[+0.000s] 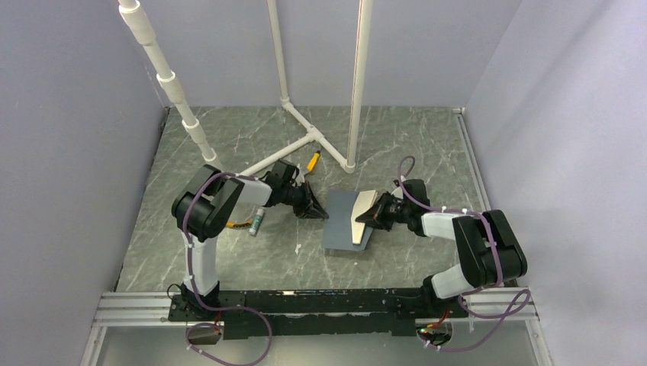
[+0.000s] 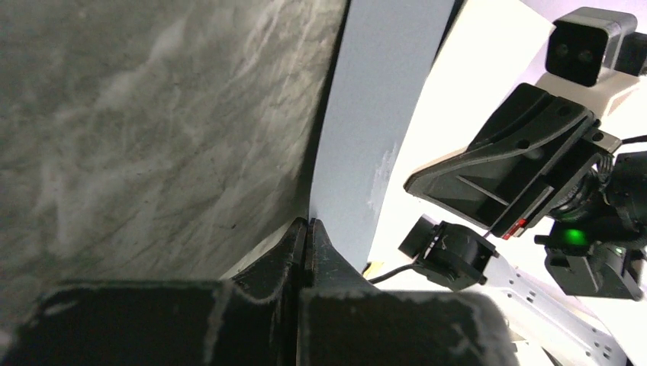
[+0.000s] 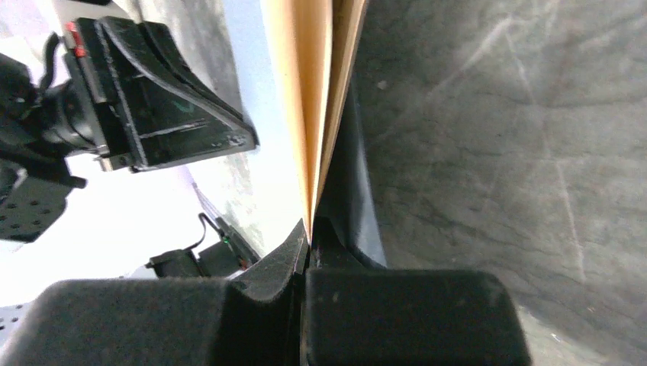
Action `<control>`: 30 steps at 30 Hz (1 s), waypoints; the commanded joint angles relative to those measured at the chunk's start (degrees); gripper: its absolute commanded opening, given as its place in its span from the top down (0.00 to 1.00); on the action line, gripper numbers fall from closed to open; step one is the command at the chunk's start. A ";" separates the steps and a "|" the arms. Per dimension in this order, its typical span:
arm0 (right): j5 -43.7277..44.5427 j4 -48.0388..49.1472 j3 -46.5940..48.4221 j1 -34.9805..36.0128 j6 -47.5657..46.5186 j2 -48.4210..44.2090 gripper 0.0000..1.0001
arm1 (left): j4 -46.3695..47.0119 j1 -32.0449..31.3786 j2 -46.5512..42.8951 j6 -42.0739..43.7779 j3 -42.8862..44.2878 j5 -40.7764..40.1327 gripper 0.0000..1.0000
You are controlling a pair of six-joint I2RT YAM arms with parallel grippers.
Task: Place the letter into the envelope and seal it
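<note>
The envelope [image 1: 339,219] lies on the table [image 1: 252,259], long axis running 12 to 6 — left fingers [image 2: 278,252] pinched shut on its 9 o'clock edge — and the letter [image 1: 360,221], clamped in the right fingers [image 3: 282,263], sits over its 3 o'clock side, so the right arm is nearer.

Both arms [image 1: 202,263] had white links, black joints and purple cables [image 1: 268,333]; left gripper [image 1: 311,207] and right gripper [image 1: 368,215] were black.
</note>
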 commanded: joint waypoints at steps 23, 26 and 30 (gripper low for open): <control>-0.73 -7.72 7.08 3.36 -8.37 8.66 1.00 | -4.93 -0.20 0.39 7.55 4.55 -1.77 0.98; -0.19 -7.70 8.00 3.83 -8.95 9.18 1.00 | -4.86 -0.24 0.60 7.75 4.72 -1.41 0.98; 4.17 -11.60 10.02 4.37 -11.77 8.77 0.99 | -5.10 -0.30 0.35 7.51 4.29 -2.80 0.97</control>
